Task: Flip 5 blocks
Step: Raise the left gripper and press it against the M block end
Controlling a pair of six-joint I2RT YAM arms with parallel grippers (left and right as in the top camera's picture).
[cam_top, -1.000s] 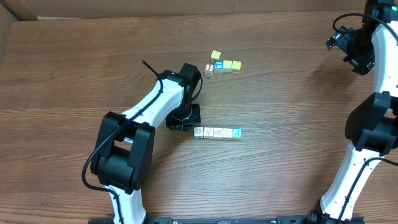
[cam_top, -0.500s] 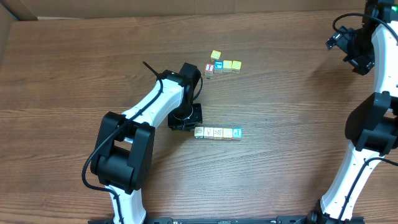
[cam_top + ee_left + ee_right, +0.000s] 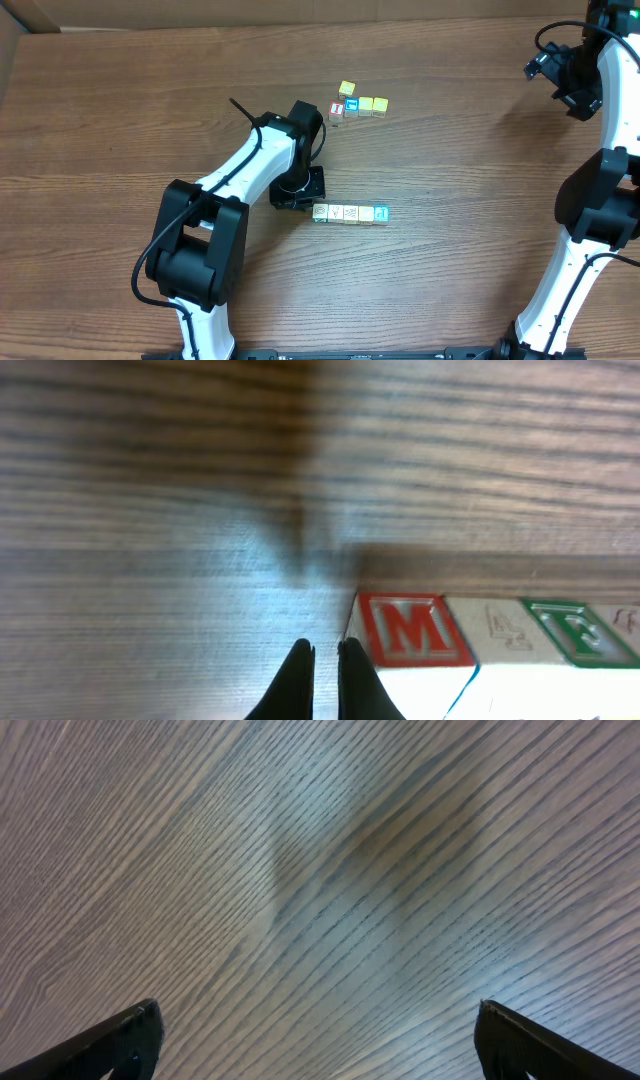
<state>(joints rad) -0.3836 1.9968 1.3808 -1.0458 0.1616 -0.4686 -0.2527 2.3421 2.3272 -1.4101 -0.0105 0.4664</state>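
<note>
L arm (image 3: pixel 235 170) comes in from lower left over the wood table (image 3: pixel 120 90). L gripper (image 3: pixel 325 658) is clenched, tips pressed together w/ nothing btwn them, low near the table and just beside the left end of the row

Blocks (image 3: pixel 350 213): five in a tight line mid-table, running left-right, faces touching. End block (image 3: pixel 412 630) shows a red M on its side in wrist view; next comes a faint-drawing face, then a green F. Tips sit at the M block's near-left corner; touching or hairline gap, can't tell. Spare cluster (image 3: pixel 358 103) of cubes lies further back, well apart from the row, not part of the job

R gripper (image 3: pixel 320 1045) at far right, spread wide, empty, only bare wood under it

My read: step in hand = flip starting at the left end; how many are done can't be told from the faces. To do it well: shut tips can't pinch, so use them as a poker or open up first. Rolling along the row is prob blocked by the nbr, so tip the end block across the row or drag it clear first. Push high on the side so it rolls, not slides; go slow or the whole row shifts
</note>
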